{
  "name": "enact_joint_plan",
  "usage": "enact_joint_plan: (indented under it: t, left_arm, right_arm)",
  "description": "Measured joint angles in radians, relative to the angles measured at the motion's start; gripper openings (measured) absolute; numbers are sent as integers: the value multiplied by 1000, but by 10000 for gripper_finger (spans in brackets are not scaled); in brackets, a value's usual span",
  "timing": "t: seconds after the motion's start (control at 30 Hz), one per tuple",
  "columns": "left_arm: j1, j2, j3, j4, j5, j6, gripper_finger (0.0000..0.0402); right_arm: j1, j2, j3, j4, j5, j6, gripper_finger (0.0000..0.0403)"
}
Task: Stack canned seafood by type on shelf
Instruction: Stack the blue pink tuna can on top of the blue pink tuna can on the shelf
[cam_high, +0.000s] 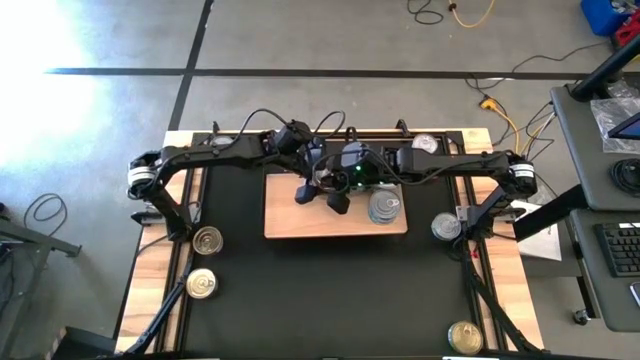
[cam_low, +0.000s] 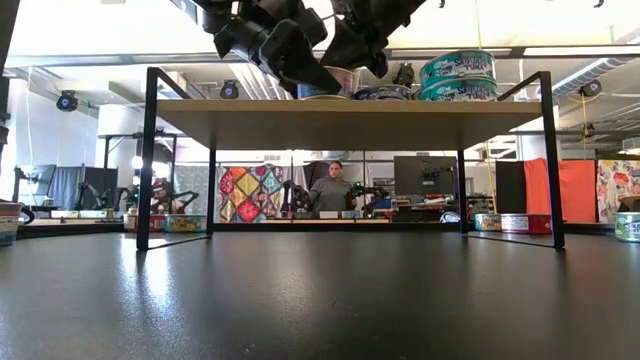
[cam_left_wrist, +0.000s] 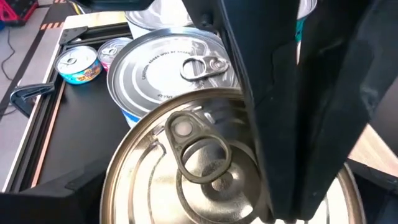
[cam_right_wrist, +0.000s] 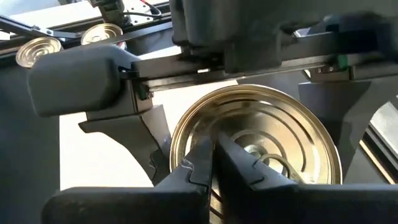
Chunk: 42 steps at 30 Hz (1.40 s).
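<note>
Two grippers meet over the shelf (cam_high: 290, 222): left gripper (cam_high: 325, 192), jaws spread, straddles a gold-lidded tin (cam_right_wrist: 261, 146) there while right gripper (cam_right_wrist: 214, 155), jaws clenched, presses its lid, seemingly steadying it beside the silver-lidded stack (cam_high: 384, 207).

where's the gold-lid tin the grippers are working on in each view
High view: hidden under both grippers at the middle of the shelf.
Low view: on top of the shelf, mostly hidden behind the left gripper.
Left wrist view: gold-lid tin fills the lower foreground.
Right wrist view: gold-lid tin at centre, behind the shut right gripper.
Shared landmark: the silver tin stack; not in the right wrist view.
</note>
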Motion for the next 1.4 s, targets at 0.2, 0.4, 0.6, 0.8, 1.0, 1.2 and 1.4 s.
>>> enact_joint_plan:
  t: [0.2,0.4,0.6,0.8,1.0,1.2,1.4]
  left_arm:
    - [-2,0,38,-61,-15,-18,393]
    - [-3,1,109,-233,-27,-11,394]
    - [-4,-10,117,-281,-49,-9,394]
    - [-4,-17,124,-286,-66,-19,394]
    - [-3,-23,135,-291,-61,-19,394]
    - [-3,-24,135,-305,-34,-8,394]
    - [-4,-13,135,-315,-20,16,394]
  right_arm:
    - [0,0,-1,-11,0,17,13]
    - [1,3,-1,-1,-2,24,13]
    - [1,3,-2,-2,-3,45,13]
    - [0,2,-1,-21,1,43,13]
    - [0,1,-1,-40,3,44,13]
    - [1,1,-1,-43,-1,44,13]
    - [14,0,9,-30,-5,46,13]
